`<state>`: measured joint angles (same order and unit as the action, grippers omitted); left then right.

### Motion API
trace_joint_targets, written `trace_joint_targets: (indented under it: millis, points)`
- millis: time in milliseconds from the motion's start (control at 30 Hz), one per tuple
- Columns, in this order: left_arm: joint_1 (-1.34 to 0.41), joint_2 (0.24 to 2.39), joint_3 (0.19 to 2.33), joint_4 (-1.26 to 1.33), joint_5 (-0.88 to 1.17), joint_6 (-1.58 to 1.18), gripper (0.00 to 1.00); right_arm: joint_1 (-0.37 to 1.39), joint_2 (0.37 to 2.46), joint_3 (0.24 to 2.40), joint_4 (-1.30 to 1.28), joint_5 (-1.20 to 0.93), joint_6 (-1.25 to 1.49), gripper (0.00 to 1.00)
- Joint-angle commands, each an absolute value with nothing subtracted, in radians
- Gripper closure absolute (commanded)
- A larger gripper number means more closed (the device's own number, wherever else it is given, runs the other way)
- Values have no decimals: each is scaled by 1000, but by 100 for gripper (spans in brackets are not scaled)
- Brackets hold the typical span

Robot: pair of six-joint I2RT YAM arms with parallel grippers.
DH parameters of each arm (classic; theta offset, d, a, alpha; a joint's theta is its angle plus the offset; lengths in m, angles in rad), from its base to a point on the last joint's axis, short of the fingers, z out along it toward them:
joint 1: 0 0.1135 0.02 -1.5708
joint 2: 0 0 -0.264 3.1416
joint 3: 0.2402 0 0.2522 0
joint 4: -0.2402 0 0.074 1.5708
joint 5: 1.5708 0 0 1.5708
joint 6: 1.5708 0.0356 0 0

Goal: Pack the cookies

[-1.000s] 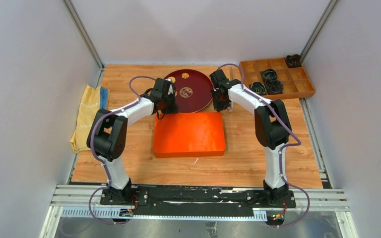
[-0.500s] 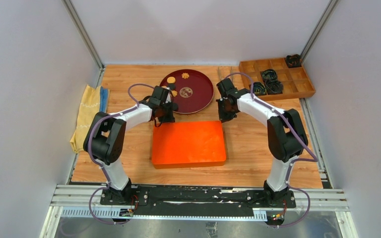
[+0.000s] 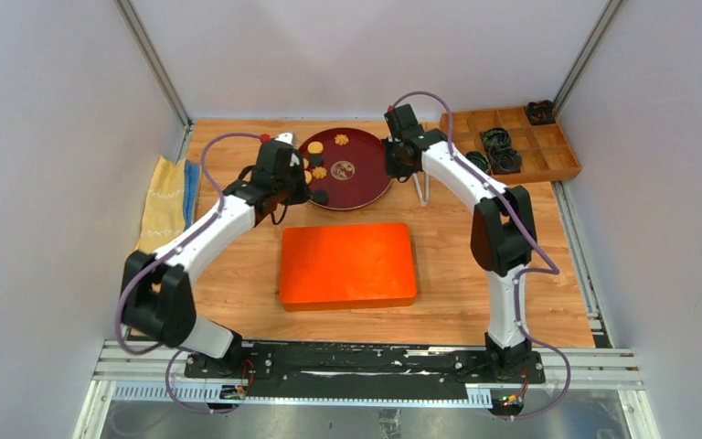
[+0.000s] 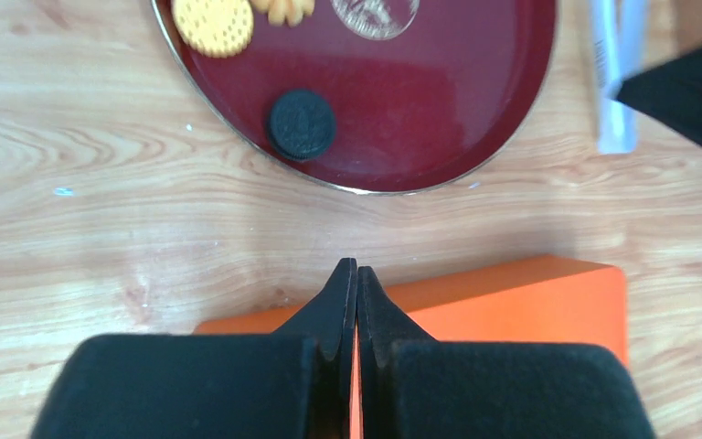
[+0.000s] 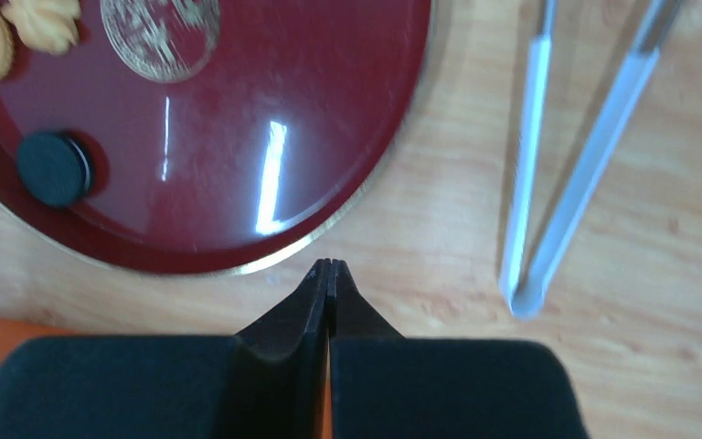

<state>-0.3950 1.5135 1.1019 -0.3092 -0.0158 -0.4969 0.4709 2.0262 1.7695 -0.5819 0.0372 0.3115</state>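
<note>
Orange flat box (image 3: pixel 348 265) beside dark-red round plate (image 3: pixel 367 181); your left end effector (image 4: pixel 356 267), right end effector (image 5: pixel 329 266) pressed together, empty; yellow folded cloth (image 3: pixel 160 215) seen only overhead.

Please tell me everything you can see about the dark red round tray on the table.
The tray is round, shallow, dark red and glossy like lacquer, with a thin gold rim and a gold emblem at its centre. It lies flat on the wooden table, behind the orange box. On its left part lie cookies: a dark cookie near the edge, a golden round biscuit and a flower-shaped biscuit.
</note>
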Motion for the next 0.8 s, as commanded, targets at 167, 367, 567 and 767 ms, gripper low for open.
trace_joint_targets:
  millis: [167, 367, 567, 767]
  points:
    - [-479, 1172, 977, -360, -84, -473, 100, 479, 2284, 2018, -655, -20, 292, 100]
    - [-495, 1017, 855, -370, -98, -467, 100, 479, 2331, 2028, -656, -10, 287, 100]
    - [-495, 999, 808, -379, -85, -477, 100, 477, 2290, 1933, -654, -14, 300, 100]
    - [-495, 1026, 788, -343, -59, -489, 100, 477, 2205, 1794, -635, -7, 312, 100]
